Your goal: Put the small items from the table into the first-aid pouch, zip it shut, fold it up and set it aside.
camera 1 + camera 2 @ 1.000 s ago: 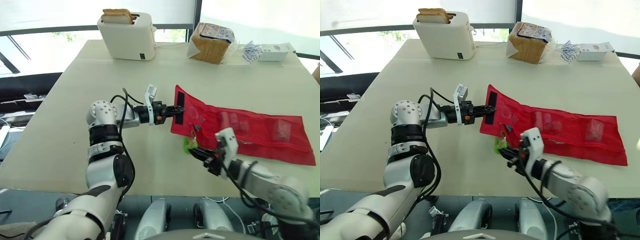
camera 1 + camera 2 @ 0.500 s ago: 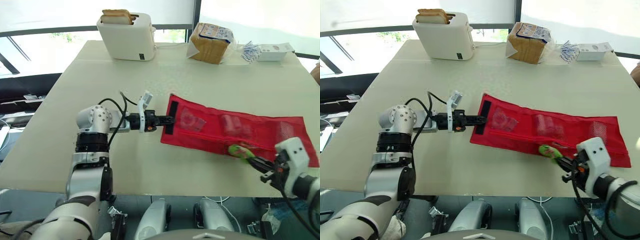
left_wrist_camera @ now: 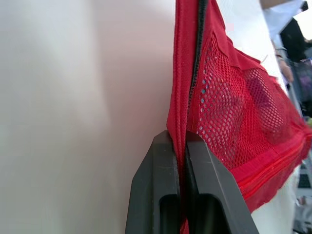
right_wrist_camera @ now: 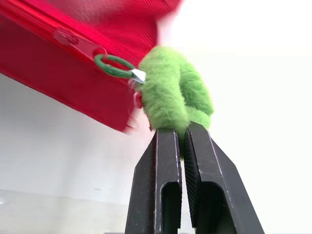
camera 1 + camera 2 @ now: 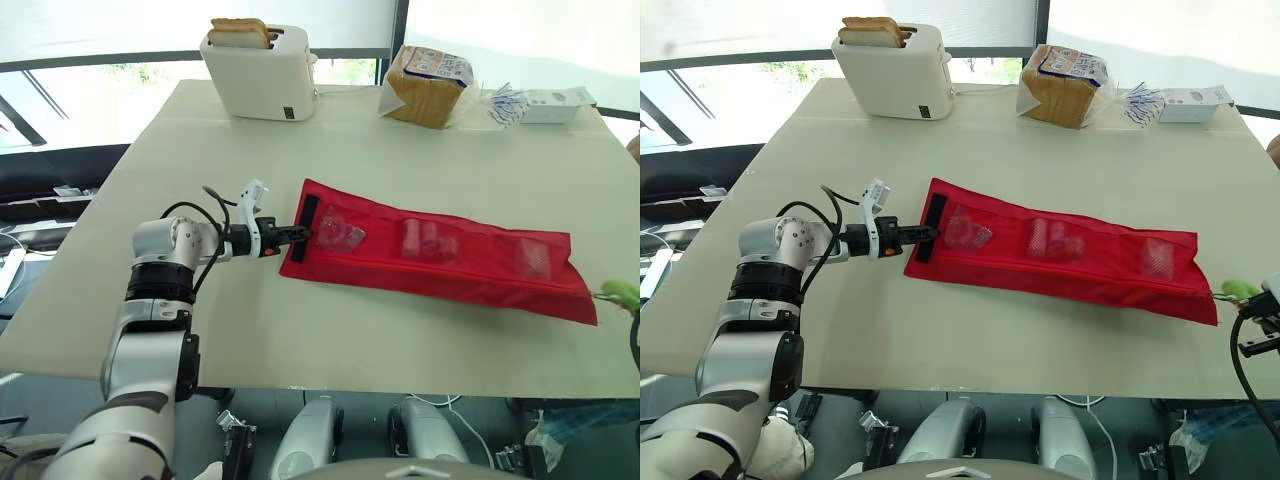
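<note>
1. The fingers [image 3: 155, 180] of my left gripper [image 3: 178, 134] are squeezed tight on the short end of the red pouch [image 5: 430, 265]. This is in the middle left of the head view.
2. The fingers [image 4: 201, 161] of my right gripper [image 4: 179, 129] are pinched on the green fluffy tag [image 4: 175, 95]. It sits at the far right edge of the head view, just past the pouch's end.
3. A green ring [image 4: 113, 66] joins the tag to the zip slider at the pouch's corner.
4. The pouch lies flat and stretched out across the middle of the table, from centre left to lower right.
5. I can see small packets [image 5: 340, 232] inside its net pockets.
6. At the top of the view stand a toaster [image 5: 262, 70] on the left, a bag of bread [image 5: 428, 85] right of centre, and a white box [image 5: 555, 103] on the far right. All are well apart from the pouch.
</note>
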{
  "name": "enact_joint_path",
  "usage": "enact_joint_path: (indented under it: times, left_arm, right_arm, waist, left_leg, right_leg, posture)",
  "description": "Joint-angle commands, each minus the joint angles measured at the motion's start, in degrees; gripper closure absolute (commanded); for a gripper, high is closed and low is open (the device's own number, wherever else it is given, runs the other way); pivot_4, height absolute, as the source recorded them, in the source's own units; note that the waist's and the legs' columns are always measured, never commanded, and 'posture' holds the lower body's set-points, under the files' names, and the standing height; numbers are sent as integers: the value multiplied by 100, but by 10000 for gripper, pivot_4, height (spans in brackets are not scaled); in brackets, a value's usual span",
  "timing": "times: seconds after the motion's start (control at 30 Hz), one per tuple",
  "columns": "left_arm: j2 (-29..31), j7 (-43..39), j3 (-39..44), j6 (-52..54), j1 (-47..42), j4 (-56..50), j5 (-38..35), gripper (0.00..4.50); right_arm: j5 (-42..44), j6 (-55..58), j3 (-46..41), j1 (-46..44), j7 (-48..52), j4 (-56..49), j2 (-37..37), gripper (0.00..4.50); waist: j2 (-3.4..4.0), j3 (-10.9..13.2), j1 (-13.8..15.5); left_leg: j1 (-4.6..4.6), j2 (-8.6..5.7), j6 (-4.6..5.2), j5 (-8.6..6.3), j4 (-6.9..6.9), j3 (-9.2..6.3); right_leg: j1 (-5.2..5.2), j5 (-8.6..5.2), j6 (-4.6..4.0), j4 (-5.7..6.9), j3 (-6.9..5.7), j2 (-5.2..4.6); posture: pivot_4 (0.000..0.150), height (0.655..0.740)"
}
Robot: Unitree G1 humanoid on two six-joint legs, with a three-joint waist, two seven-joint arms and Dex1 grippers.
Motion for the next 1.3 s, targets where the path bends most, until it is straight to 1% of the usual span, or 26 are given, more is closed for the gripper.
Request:
enact_joint_path:
  times: [0.03, 0.13, 0.27, 0.4, 0.5, 0.57, 0.63, 0.67, 0.73, 0.77, 0.8, 0.83, 0.87, 0.9, 0.93, 0.97, 1.0, 1.03, 1.1, 1.17, 1.2, 1.23, 1.27, 1.3]
  left_arm:
    - [210, 1, 228, -213, 25, 21, 112, 45000]
    - [304, 70, 358, -282, 88, 50, 148, 45000]
    - [435, 97, 470, -298, 220, 12, 177, 45000]
    - [693, -174, 479, -315, 800, -499, 104, 45000]
    - [694, -177, 487, -491, 1142, -826, 127, 45000]
    - [711, -75, 412, -939, 1360, -890, 359, 45000]
    - [686, 113, 632, -1316, 1473, -779, 426, 38146]
    - [682, 200, 690, -1456, 1513, -791, 461, 35593]
    - [669, 325, 785, -1655, 1541, -782, 481, 28383]
    - [616, 554, 885, -1991, 1519, -771, 578, 24053]
    - [548, 808, 1006, -2291, 1461, -729, 653, 19536]
    - [476, 1041, 1117, -2488, 1387, -668, 691, 15718]
    - [364, 1365, 1206, -2777, 1294, -687, 788, 10847]
    - [249, 1558, 1284, -3040, 1210, -684, 825, 6878]
    - [83, 1603, 1372, -3472, 1144, -733, 818, 1790]
    - [-28, 1510, 1383, -3662, 1082, -838, 763, 1790]
    - [-107, 1254, 1382, -3638, 1027, -991, 588, 1790]
    - [-153, 910, 1342, -3564, 989, -1178, 396, 1790]
    - [-179, 306, 1053, -3518, 1020, -1683, 238, 1790]
    - [-243, -301, 673, -3525, 1111, -2294, 80, 1311]
    - [-253, -741, 337, -3577, 1233, -2779, -3, 262]
    - [-237, -1166, 22, -3630, 1384, -3269, -82, 262]
    - [-225, -1427, -182, -3667, 1484, -3585, -118, 0]
    - [-227, -1583, -359, -3654, 1557, -3844, -139, 0]
  right_arm:
    - [-661, -32, 177, -215, -34, 186, -225, 44465]
    - [-1023, -183, 643, -535, -27, 447, -378, 44465]
    - [-1520, -460, 1055, -751, 138, 705, -469, 44465]
    - [-1405, -843, 1758, -1436, 381, 836, -131, 44465]
    - [-1482, -991, 2254, -1844, 460, 985, 98, 44465]
    - [-1598, -1168, 2478, -1945, 575, 1130, 197, 44465]
    - [-1772, -1402, 2588, -1728, 836, 1289, 172, 45000]
    - [-1797, -1465, 2501, -1677, 892, 1336, 267, 45000]
    - [-1725, -1475, 2263, -1594, 1046, 1329, 438, 45000]
    - [-1647, -1448, 2004, -1527, 1132, 1251, 573, 38106]
    - [-1533, -1416, 1708, -1532, 1151, 1193, 770, 35091]
    - [-1460, -1390, 1463, -1570, 1154, 1160, 939, 30623]
    - [-1445, -1454, 1186, -1540, 1185, 1140, 1092, 25201]
    - [-1407, -1482, 987, -1523, 1240, 1127, 1209, 21269]
    - [-1211, -1397, 728, -1517, 1344, 1081, 1366, 15835]
    - [-940, -1263, 468, -1502, 1481, 1006, 1508, 15835]
    - [-675, -1158, 275, -1495, 1643, 916, 1586, 15835]
    - [-412, -1031, 111, -1495, 1795, 821, 1616, 15835]
    - [91, -782, -94, -1572, 1989, 659, 1603, 15835]
    - [492, -714, -77, -1712, 2079, 514, 1622, 10522]
    - [775, -713, 2, -1848, 2002, 403, 1775, 6276]
    - [976, -698, 83, -2009, 1777, 329, 1980, 6276]
    - [1110, -676, 125, -2119, 1602, 297, 2113, 1924]
    - [1246, -636, 117, -2215, 1448, 317, 2229, 367]
  waist:
    - [0, 0, 2]
    - [-3, 0, -5]
    - [-2, 0, -15]
    - [-1, 0, -62]
    - [2, -4, -92]
    - [4, -5, -90]
    - [8, -8, -88]
    - [8, -8, -84]
    - [15, -13, -88]
    - [20, -15, -88]
    - [25, -18, -85]
    - [25, -18, -77]
    - [26, -18, -69]
    - [25, -18, -39]
    - [22, -17, -2]
    - [20, -17, 10]
    - [19, -16, 35]
    - [19, -15, 48]
    - [19, -15, 39]
    - [18, -15, 15]
    - [22, -17, 0]
    - [21, -17, -25]
    - [21, -18, -45]
    - [26, -17, -53]
  left_leg:
    - [0, 0, 0, 0, 0, 1]
    - [0, 0, 0, 0, 2, 1]
    - [2, 1, 0, 0, -2, 1]
    - [3, 2, 0, 0, 0, 3]
    - [5, 4, -1, 0, 0, 2]
    - [5, 3, -1, 0, 0, 1]
    - [5, 3, 0, 0, -1, 2]
    - [6, 4, 0, 0, -2, 1]
    - [8, 4, -1, 0, -2, 1]
    - [11, 5, -1, 0, -2, 1]
    - [12, 5, 0, 0, -2, 1]
    - [13, 5, 0, 0, -2, 1]
    - [13, 5, 1, -1, -3, 0]
    - [13, 5, 1, -1, -2, 1]
    - [13, 4, 2, -2, -1, 1]
    - [11, 3, 3, -3, -2, 1]
    - [10, 3, 4, -4, -1, 1]
    - [6, 2, 5, -4, 0, -2]
    - [2, 0, 6, -5, 0, -2]
    - [3, 0, 6, -5, 2, -2]
    - [5, 0, 6, -5, 2, -2]
    - [11, 0, 6, -5, 2, -1]
    - [12, 4, 6, -5, -4, -1]
    - [14, 8, 6, -5, -5, 0]
  right_leg:
    - [1, 0, 0, -2, 1, 0]
    - [1, 0, 0, -2, 1, 0]
    - [-1, 0, 0, -1, 1, 1]
    - [0, 0, 0, -1, 4, 1]
    - [1, 0, -1, -2, 3, 0]
    - [1, 1, -1, -2, 3, 0]
    - [1, 1, -1, -1, 3, -1]
    - [1, 1, -1, -2, 2, -1]
    - [1, 1, -1, 1, 2, -1]
    - [3, 1, -1, 3, 2, -1]
    - [4, 1, -1, 3, 2, -1]
    - [5, 1, -1, 4, 3, -1]
    - [6, 1, -1, 4, 2, -1]
    - [6, 1, -1, 4, 2, -1]
    - [6, 2, -1, 3, 3, -1]
    - [7, 2, 0, -1, 2, -1]
    - [8, 3, 0, -1, 1, -1]
    - [8, 3, 1, -4, -3, -3]
    - [8, 4, 1, -6, -4, -5]
    - [10, 4, 2, -7, -4, -5]
    - [12, 4, 2, -7, -4, -5]
    - [15, 4, 2, -5, -3, -5]
    - [14, 4, 1, -7, -2, -1]
    - [15, 5, -2, -8, -1, 3]
  posture:
    - [1500, 7400]
    - [1500, 7400]
    - [1500, 7400]
    - [1500, 7400]
    - [1500, 7400]
    - [1500, 7400]
    - [1500, 7400]
    - [1500, 7400]
    - [1500, 7400]
    - [1500, 7400]
    - [1500, 7400]
    - [1500, 7400]
    - [1500, 7400]
    - [1500, 7400]
    - [1500, 7400]
    - [1500, 7400]
    - [1500, 7400]
    - [1500, 7400]
    - [1500, 7400]
    - [1500, 7400]
    - [1500, 7400]
    - [1500, 7400]
    - [1500, 7400]
    - [1500, 7400]
